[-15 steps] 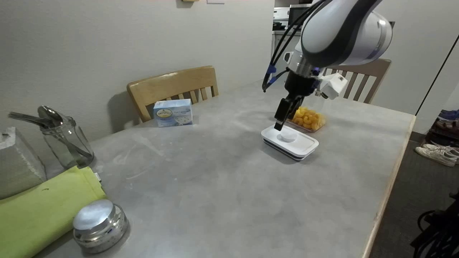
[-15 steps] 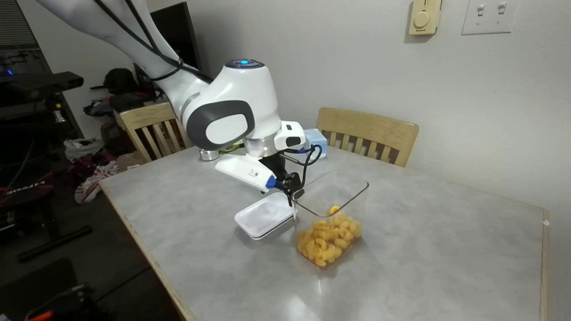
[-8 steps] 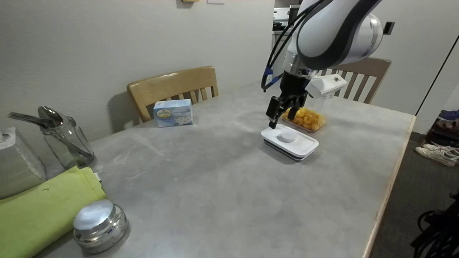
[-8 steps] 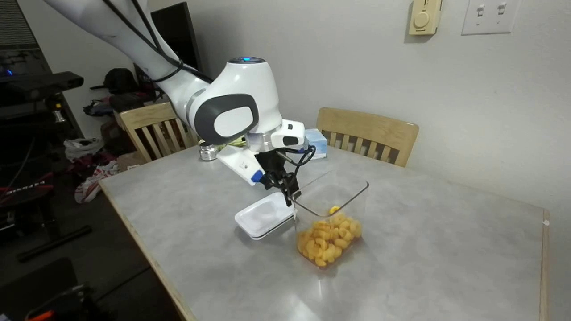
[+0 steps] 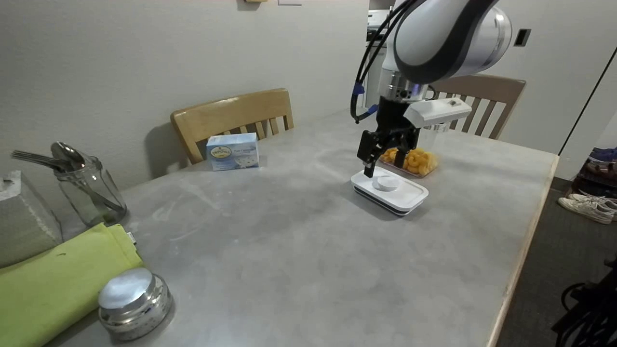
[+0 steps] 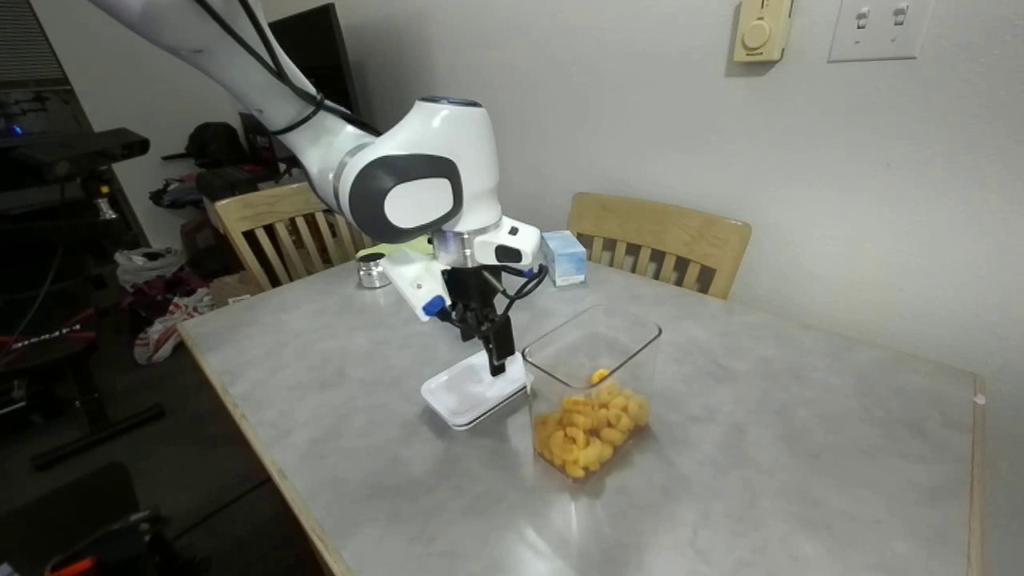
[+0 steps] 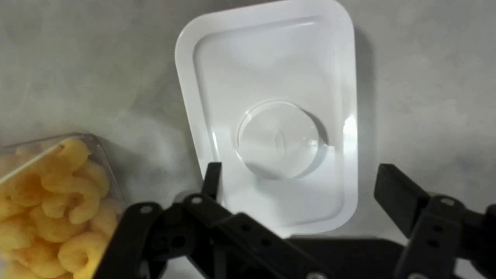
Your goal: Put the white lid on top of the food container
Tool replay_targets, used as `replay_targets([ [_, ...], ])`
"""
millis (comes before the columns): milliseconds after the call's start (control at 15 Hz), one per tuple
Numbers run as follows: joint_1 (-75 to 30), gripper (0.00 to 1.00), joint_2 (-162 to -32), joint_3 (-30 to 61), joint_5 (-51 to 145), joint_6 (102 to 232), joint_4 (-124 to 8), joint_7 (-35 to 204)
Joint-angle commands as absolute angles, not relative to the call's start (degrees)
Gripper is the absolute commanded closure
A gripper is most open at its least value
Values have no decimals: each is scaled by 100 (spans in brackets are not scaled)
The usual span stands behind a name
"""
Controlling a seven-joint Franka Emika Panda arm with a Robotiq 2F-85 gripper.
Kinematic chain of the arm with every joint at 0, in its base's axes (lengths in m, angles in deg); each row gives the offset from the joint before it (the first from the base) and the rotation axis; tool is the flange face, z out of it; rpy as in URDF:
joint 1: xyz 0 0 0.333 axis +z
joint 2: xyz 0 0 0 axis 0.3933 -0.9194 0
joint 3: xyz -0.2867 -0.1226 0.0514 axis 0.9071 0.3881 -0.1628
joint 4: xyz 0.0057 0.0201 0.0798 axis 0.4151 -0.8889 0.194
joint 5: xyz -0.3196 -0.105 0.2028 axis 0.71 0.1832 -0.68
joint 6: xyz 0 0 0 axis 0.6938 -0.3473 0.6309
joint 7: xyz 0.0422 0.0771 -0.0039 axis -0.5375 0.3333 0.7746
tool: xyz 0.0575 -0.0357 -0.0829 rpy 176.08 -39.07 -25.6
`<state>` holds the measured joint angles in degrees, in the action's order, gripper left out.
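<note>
In an exterior view, a pale block (image 5: 24, 226), cut off by the left edge, sits on the bench (image 5: 289, 260) beside a glass jar (image 5: 82, 202) with a fork (image 5: 38, 161) and a spoon (image 5: 69, 154) leaning in it. Nearer on the left lie a folded yellow-green cloth (image 5: 62, 284) and, at its right, a round lidded metal pot (image 5: 136, 307). Next comes a blue-and-white box (image 5: 234, 152) at the far side, with a wooden chair (image 5: 231, 113) behind it. Right of the middle, the white lid (image 5: 404, 195) lies flat on the bench, a round piece (image 5: 387, 183) at its centre. The claw (image 5: 384, 167) hangs at the lid's left end, its fingers (image 7: 401, 198) spread wide, and has hold of nothing; the wrist view shows one finger at each long side of the lid, though whether either touches it cannot be told. Just beyond the lid, with a strip of bench between, stands the open-topped see-through food container (image 6: 632, 372), partly filled with curled yellow food pieces (image 6: 592, 428). At the far right, pale shoes (image 5: 587, 208) rest on the floor (image 5: 549, 246).
</note>
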<state>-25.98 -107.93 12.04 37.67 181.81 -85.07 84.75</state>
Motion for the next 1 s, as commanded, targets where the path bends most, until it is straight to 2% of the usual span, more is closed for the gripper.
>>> replay_targets([
  [0, -2617, 0, -10858, 1323, 3731, 17684, -8412, 8273],
  [400, -2675, 0, -10933, 1308, 3632, 17108, -8351, 8274],
  [933, -2993, 0, -11054, 963, 3369, 17814, -8306, 9443],
])
